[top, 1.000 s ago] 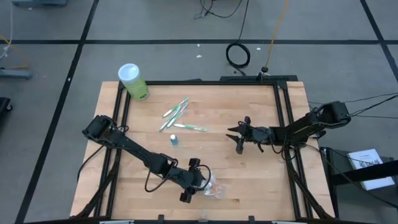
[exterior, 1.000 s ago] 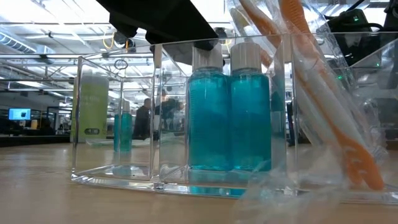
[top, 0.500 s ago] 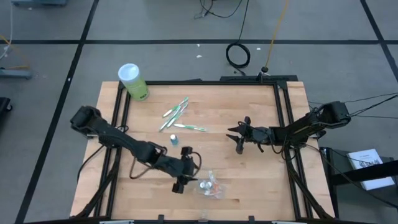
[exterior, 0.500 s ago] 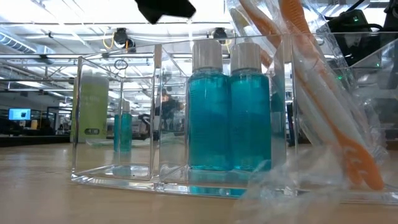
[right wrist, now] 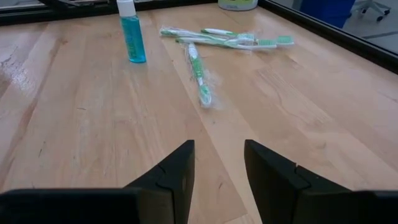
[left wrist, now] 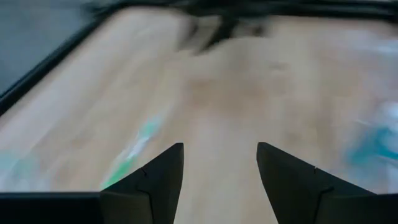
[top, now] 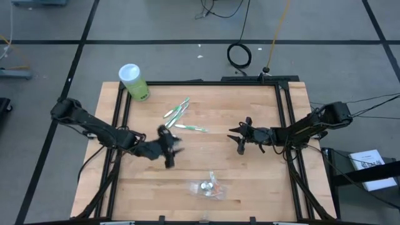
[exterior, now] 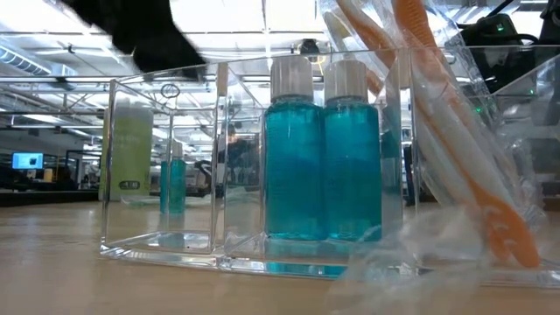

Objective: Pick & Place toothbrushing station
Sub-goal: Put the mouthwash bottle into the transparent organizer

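Several green-white toothbrushes (top: 180, 116) lie loose on the wooden table's far middle and also show in the right wrist view (right wrist: 205, 56). A small blue white-capped tube (right wrist: 130, 34) stands upright beside them. A clear box (top: 206, 186) near the near edge holds two blue tubes (exterior: 319, 157) and orange-pink toothbrushes in a crinkly clear pouch (exterior: 455, 131). My left gripper (top: 169, 147) is open and empty, blurred, just beside the loose tube's place. My right gripper (top: 237, 139) is open and empty at mid-right.
A green canister with a white lid (top: 133, 81) stands at the table's far left corner. A black frame (top: 206, 82) runs round the table's edges. Bare wood lies between the two grippers.
My left gripper has drawn away from the clear box at the near edge and gone fast toward the table's far left, up to the loose tube and toothbrushes. The clear box and its contents stay where they were. My right arm has kept still.
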